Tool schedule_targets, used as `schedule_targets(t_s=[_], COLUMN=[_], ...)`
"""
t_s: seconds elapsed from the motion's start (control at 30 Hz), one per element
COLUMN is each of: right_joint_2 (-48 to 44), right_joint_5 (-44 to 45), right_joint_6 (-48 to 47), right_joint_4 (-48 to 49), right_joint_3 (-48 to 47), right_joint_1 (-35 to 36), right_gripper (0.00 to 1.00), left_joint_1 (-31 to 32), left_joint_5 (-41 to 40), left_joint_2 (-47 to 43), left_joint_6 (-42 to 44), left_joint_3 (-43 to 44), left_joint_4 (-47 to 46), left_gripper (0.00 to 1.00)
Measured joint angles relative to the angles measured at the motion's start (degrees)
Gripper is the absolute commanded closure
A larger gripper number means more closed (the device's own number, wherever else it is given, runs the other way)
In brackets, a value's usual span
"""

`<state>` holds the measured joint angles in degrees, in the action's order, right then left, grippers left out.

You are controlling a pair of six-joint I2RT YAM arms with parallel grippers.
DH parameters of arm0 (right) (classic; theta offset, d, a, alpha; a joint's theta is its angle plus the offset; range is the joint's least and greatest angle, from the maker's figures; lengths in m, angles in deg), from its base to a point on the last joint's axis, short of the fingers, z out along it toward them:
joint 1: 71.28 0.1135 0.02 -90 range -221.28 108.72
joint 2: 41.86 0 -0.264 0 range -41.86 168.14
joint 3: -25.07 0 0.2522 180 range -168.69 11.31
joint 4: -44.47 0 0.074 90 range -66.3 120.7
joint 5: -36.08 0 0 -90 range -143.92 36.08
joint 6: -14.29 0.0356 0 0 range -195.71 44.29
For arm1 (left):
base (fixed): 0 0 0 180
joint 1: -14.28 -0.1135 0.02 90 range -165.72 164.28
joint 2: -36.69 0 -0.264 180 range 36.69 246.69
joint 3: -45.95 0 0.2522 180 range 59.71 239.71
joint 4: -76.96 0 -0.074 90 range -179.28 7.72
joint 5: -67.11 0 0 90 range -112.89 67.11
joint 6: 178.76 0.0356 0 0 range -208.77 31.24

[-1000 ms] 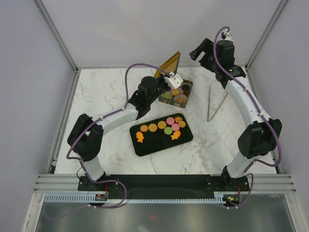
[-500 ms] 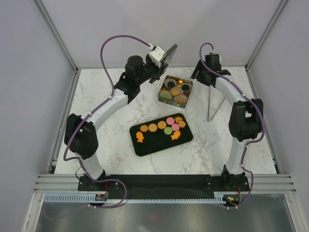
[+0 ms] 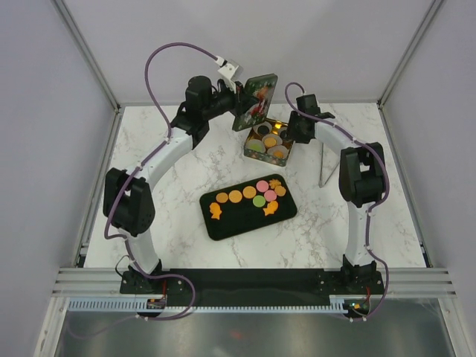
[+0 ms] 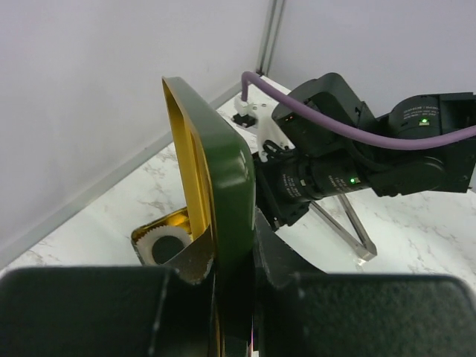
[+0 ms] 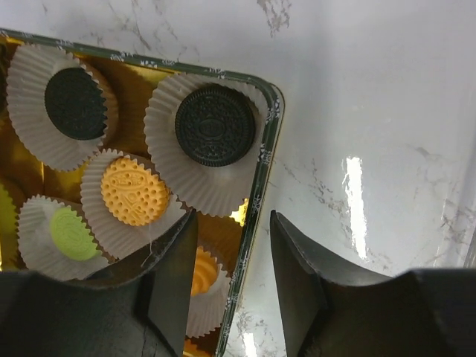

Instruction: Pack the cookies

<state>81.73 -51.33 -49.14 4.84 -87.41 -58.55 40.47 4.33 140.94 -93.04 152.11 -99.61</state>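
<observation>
Most of the cookies (image 3: pixel 249 196) lie in loose rows on a black tray (image 3: pixel 223 227) in the middle of the table (image 3: pixel 149 149). They are round ones in orange, pink and green, with a few orange fish shapes among them. More sit in a small tin (image 3: pixel 262 159) just beyond the tray, towards the far side. Each rests in a pale paper cup (image 5: pixel 167 160). Up close I can see two dark ones (image 5: pixel 215 124), two orange ones (image 5: pixel 134 190) and a green one (image 5: pixel 71 231).

The right gripper (image 5: pixel 232 253) hangs over the tin's far right corner. Its jaws are partly apart and straddle the tin's rim (image 5: pixel 262 160), one finger (image 5: pixel 175 275) inside over the cups and the other outside over the marble. A gap shows around the rim, so it grips nothing.

The left gripper (image 4: pixel 234 271) is clamped on the tin's lid (image 3: pixel 255 103), green outside and gold inside. It holds the lid upright in the air, above the far left edge of the tin.

A pair of metal tongs (image 3: pixel 332 160) lies on the table to the right of the tin.
</observation>
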Motion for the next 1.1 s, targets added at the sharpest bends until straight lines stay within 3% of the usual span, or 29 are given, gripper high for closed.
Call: schedule_targets(t_s=[0.07,0.3,0.43,0.7,0.77,0.87,1.1], right_joint_2=[0.7,1.8,2.5,4.7,4.7,4.8,4.5], right_joint_5=[0.3,0.7,0.5,-1.1,-2.2,-3.2,-4.3], right_joint_6=[-0.6,-2.8,-5.9,-9.3,-9.3,-8.9,-7.0], right_joint_4=[-0.6,-1.9,-2.3,-1.7,-1.6,-1.6,-1.1], right_joint_3=[-0.2,-1.6,-2.8,-5.7,-5.8,-5.9,-6.3], right_joint_1=[0.5,1.0,1.2,2.7,3.0,3.3,3.6], right_gripper=[0.54,0.88,0.98,0.97,0.93,0.75,0.59], left_joint_1=[-0.3,-2.7,-4.9,-7.7,-8.0,-8.2,-8.8], left_joint_5=[1.5,5.4,6.6,9.0,9.5,10.6,12.4], left_joint_2=[0.8,2.3,2.4,4.7,5.2,6.3,8.3], left_joint_6=[-1.7,-8.0,-11.1,-17.9,-20.0,-23.1,-30.3], left_joint_3=[0.3,0.7,0.7,0.5,0.0,-0.1,-2.1], left_joint_4=[0.2,0.2,-0.7,-1.9,-2.7,-3.9,-8.0], left_gripper=[0.98,0.98,0.98,0.98,0.98,0.98,0.98])
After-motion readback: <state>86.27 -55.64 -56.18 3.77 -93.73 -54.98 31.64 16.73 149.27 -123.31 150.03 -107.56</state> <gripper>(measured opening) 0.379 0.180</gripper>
